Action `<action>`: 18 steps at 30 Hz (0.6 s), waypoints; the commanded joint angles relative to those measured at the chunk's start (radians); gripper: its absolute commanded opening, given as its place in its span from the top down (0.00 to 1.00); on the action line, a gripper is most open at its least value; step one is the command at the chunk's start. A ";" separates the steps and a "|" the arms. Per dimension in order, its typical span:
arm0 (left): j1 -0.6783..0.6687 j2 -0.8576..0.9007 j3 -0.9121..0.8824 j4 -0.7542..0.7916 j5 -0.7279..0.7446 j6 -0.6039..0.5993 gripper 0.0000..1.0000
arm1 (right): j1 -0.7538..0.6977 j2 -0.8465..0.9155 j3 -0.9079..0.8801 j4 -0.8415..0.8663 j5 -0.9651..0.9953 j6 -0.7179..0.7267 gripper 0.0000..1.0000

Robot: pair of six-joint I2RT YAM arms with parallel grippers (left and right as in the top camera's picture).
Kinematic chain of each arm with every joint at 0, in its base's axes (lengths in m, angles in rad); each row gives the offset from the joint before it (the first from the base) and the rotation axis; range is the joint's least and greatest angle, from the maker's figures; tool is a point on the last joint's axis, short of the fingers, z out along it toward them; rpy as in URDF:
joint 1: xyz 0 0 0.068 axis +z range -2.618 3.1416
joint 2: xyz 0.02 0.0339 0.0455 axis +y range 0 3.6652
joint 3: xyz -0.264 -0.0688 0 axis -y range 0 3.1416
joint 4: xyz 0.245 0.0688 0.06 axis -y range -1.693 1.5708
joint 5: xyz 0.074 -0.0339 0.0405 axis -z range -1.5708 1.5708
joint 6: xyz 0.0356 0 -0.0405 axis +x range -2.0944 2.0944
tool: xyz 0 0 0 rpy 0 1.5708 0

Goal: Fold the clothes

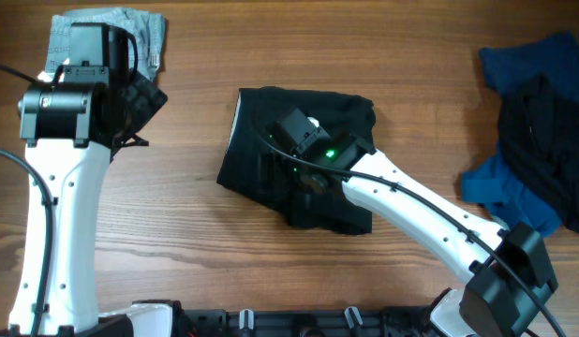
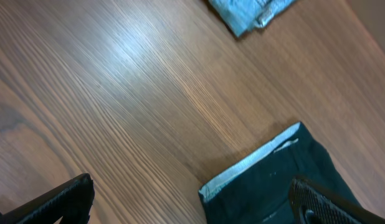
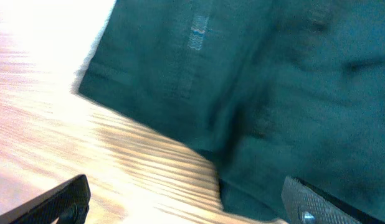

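Dark garment (image 1: pixel 257 140) being hovered over at frame centre.
Right gripper (image 3: pixel 186 199) and left gripper (image 2: pixel 191 200) are both being held wide open, empty.

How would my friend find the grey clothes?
On the wooden table, look at the top-left corner in the overhead view. The grey garment lies there, partly under the left arm. It is the only pale one; the middle garment and right-hand pile are dark.

The left arm (image 1: pixel 60 187) hides much of the grey garment (image 1: pixel 147 28); the blue pile (image 1: pixel 512 58) seems cropped rightward.
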 commanded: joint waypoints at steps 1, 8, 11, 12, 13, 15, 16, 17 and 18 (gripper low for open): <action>0.002 0.058 -0.010 0.012 0.115 0.135 0.00 | -0.005 0.010 -0.005 0.023 -0.094 -0.057 0.00; 0.001 0.177 -0.010 0.005 0.201 0.249 0.00 | -0.034 0.011 -0.005 0.063 -0.144 -0.047 0.01; 0.008 0.223 -0.010 0.030 0.201 0.245 0.00 | -0.034 0.016 -0.005 0.109 -0.206 -0.047 0.02; 0.014 0.235 -0.010 0.040 0.201 0.241 0.00 | -0.033 0.022 -0.005 0.118 -0.208 -0.047 0.03; 0.021 0.247 -0.010 0.049 0.201 0.232 0.00 | -0.032 0.027 -0.005 0.123 -0.202 -0.048 0.03; 0.037 0.262 -0.010 0.057 0.198 0.213 0.00 | -0.032 0.042 -0.005 0.121 -0.172 -0.050 0.03; 0.050 0.270 -0.010 0.061 0.197 0.212 0.00 | -0.033 0.050 -0.005 0.113 -0.147 -0.050 0.02; 0.064 0.274 -0.010 0.061 0.198 0.212 0.00 | -0.035 0.061 -0.005 0.101 -0.120 -0.050 0.01; 0.076 0.279 -0.010 0.059 0.198 0.212 0.00 | -0.038 0.066 -0.005 0.089 -0.095 -0.048 0.00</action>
